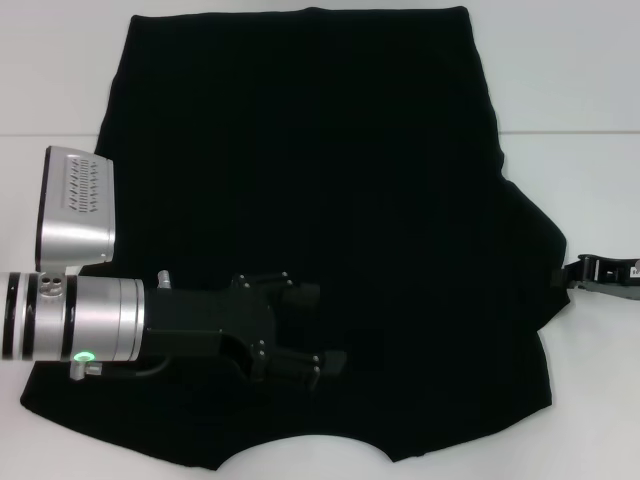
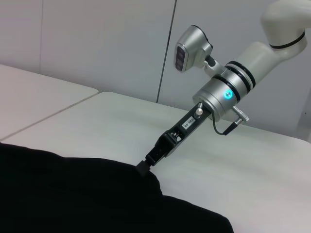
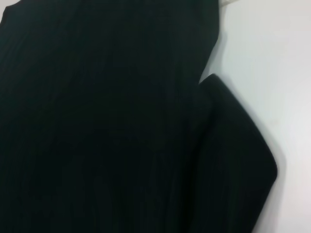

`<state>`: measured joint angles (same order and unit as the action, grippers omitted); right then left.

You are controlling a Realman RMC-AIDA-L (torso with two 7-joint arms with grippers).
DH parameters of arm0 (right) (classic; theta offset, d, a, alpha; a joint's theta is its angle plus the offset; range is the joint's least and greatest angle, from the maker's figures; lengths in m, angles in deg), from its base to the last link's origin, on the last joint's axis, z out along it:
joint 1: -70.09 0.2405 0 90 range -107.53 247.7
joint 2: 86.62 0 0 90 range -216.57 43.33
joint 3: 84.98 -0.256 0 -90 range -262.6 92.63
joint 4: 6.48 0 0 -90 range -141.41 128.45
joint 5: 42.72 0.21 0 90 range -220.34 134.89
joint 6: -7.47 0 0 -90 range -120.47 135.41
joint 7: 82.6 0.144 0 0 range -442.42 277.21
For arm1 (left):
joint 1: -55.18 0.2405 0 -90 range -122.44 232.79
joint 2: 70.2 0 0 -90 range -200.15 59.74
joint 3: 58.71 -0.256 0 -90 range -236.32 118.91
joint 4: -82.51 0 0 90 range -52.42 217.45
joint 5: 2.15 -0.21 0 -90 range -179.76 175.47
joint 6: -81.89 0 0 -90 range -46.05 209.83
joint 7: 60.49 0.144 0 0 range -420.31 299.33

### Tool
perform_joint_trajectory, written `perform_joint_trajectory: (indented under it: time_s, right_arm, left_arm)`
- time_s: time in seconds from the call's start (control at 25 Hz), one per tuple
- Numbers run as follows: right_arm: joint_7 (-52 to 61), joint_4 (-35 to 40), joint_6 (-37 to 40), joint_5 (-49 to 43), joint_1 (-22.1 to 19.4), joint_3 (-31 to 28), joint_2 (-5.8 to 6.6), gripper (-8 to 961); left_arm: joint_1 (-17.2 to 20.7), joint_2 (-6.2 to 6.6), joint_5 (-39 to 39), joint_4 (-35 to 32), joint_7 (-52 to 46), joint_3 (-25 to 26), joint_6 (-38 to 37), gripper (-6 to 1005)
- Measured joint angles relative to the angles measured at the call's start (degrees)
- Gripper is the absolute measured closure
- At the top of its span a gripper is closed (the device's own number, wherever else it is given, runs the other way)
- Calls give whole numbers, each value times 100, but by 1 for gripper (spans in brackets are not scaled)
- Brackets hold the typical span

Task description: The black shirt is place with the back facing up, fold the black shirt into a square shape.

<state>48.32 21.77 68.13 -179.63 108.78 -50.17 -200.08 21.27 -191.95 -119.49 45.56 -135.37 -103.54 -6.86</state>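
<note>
Bright, even light (soft shadows); right wrist view blurred.

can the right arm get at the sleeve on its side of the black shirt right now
Probably yes. The right gripper sits at the outer edge of the right sleeve of the black shirt, with nothing between them. The left gripper is over the shirt's near left part, well clear.

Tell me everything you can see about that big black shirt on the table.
The black shirt is plain, matte, soft-looking fabric without print, spread flat on the white table, its curved neckline at the near edge. The sleeve on the robot's right sticks out sideways, where the right gripper meets its edge. The left gripper is over the near left part, fingers apart.
</note>
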Motion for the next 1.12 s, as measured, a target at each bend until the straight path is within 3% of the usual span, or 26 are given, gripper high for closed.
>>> perform_joint_trajectory:
  time_s: [0.68,1.12]
  right_arm:
    - [-795,195,-19,1039,-653,-604,76,946]
    - [-927,199,-72,1105,-830,-869,66,947]
  left_arm:
    - [83,-23,52,-19,-34,36,-65,49]
    - [131,-42,54,-40,-35,36,-109,49]
